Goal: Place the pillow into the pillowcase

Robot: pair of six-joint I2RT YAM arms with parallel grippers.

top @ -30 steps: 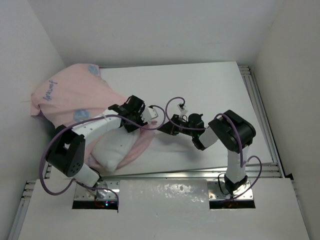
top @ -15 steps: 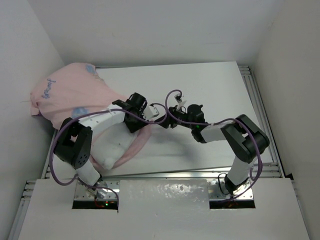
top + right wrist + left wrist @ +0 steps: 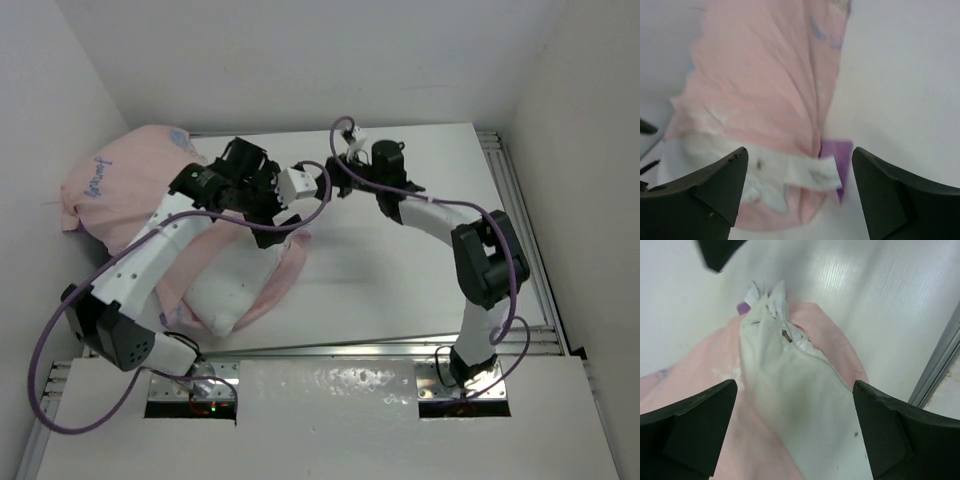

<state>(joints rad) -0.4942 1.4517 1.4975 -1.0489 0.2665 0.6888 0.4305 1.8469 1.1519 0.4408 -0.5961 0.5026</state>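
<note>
on the left half of the table (image 3: 420, 290): the pillowcase (image 3: 130, 190), pale pink side out, heaped from the far left corner down toward the near edge. faint blue print showing through the pink near the far end.

partly inside it, the pillow (image 3: 215, 300): white end poking out of the near opening, pink cloth wrapped along both sides, the rest hidden under the fabric.

above that exposed end, the left gripper (image 3: 794, 385): jaws spread wide, nothing caught between them, fingers apart from the cloth. straight below in the left wrist view, white pillow cover with a small zipper pull (image 3: 786, 336) and a puckered corner beyond it, pink fabric on either side, a scrap of purple just past the corner.

farther back, over the middle of the table, the right gripper (image 3: 799, 150): likewise wide open and holding nothing, hanging above the fabric rather than on it. below it in the right wrist view, pink case stretching away, white pillow showing at lower left, a small white tag (image 3: 812, 173) touching a turned-up purple corner (image 3: 836, 152), bare table to the right.
</note>
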